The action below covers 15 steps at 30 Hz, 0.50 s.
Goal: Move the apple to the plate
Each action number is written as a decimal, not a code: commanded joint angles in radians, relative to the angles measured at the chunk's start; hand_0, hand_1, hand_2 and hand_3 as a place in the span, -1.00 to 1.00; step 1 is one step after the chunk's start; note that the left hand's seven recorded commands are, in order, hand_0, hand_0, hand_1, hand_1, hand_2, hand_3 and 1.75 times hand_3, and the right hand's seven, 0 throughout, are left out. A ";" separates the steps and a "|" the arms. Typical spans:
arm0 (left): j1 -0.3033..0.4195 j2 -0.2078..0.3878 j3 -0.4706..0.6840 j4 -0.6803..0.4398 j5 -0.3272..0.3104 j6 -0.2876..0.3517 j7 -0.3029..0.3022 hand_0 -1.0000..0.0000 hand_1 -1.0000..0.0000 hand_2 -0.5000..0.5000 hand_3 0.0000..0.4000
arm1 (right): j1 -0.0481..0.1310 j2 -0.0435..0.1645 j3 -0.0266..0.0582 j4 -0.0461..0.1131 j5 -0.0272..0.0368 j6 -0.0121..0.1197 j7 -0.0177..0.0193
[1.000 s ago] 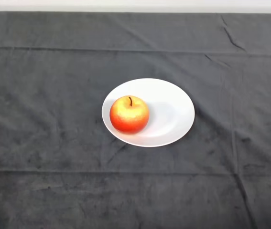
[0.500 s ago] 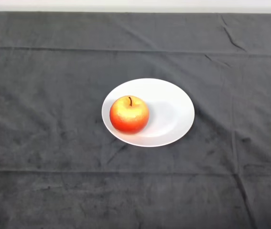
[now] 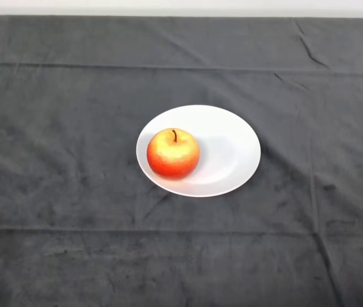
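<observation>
A red and yellow apple (image 3: 173,153) with a dark stem stands upright on the left part of a white round plate (image 3: 232,150). The plate lies near the middle of the table in the head view.
A dark grey cloth (image 3: 59,192) with creases and folds covers the whole table. A pale strip of wall runs along the top edge behind it.
</observation>
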 commanded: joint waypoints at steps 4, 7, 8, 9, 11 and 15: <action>-0.030 0.000 0.011 0.060 0.018 -0.029 -0.010 1.00 1.00 0.00 -1.00 | -0.017 -0.023 -0.0156 0.032 -0.0048 -0.005 0.0021; -0.030 0.000 0.012 0.060 0.020 -0.030 -0.009 1.00 1.00 0.00 -1.00 | -0.017 -0.023 -0.0157 0.032 -0.0049 -0.005 0.0022; -0.030 0.000 0.013 0.061 0.021 -0.030 -0.009 1.00 1.00 0.00 -1.00 | -0.017 -0.023 -0.0157 0.032 -0.0050 -0.005 0.0023; -0.031 0.000 0.013 0.061 0.022 -0.031 -0.009 1.00 1.00 0.00 -1.00 | -0.017 -0.023 -0.0158 0.032 -0.0050 -0.005 0.0023; -0.031 0.000 0.013 0.061 0.024 -0.032 -0.007 1.00 1.00 0.00 -1.00 | -0.017 -0.023 -0.0158 0.032 -0.0051 -0.005 0.0024; -0.031 0.000 0.014 0.062 0.026 -0.033 -0.007 1.00 1.00 0.00 -1.00 | -0.017 -0.023 -0.0159 0.032 -0.0052 -0.005 0.0025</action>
